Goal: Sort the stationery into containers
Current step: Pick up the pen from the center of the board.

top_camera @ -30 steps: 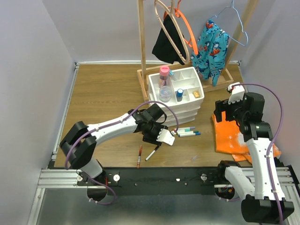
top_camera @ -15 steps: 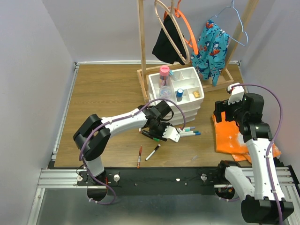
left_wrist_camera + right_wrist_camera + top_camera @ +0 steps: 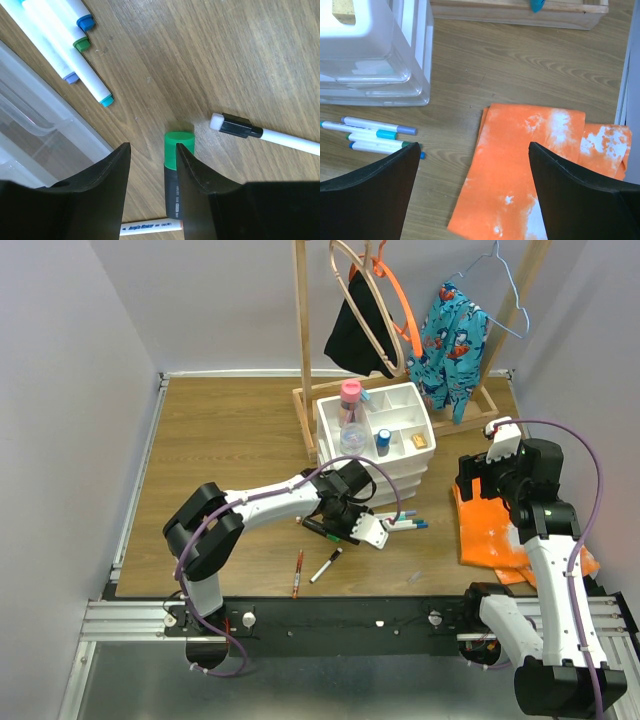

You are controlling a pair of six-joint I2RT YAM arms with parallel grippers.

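Lying flat on the wooden surface, just in front of the organiser's near left corner, the green-capped black marker is the item in hand. The left gripper hangs low over it with its jaws released and nothing held. One finger covers part of the marker's barrel, and the green cap pokes out past the fingertip. The white organiser already carries a pink-capped bottle, a small blue-capped bottle and a small tan block in separate compartments of its top tray, so I judge the sort begun but well short of done. Loose on the surface are this marker, four white pens bunched against the organiser's near side, a black-capped white pen and a red pen nearer the robot. A white barrel with blue print also crosses the marker's near end. That barrel, the black-capped pen close by the green cap and the clear drawer wall just beside the other finger look likely to crowd a grasp. To the right, the right gripper hovers with jaws spread wide and empty above an orange cloth. A wooden hanger rack hung with clothes stands behind the organiser.
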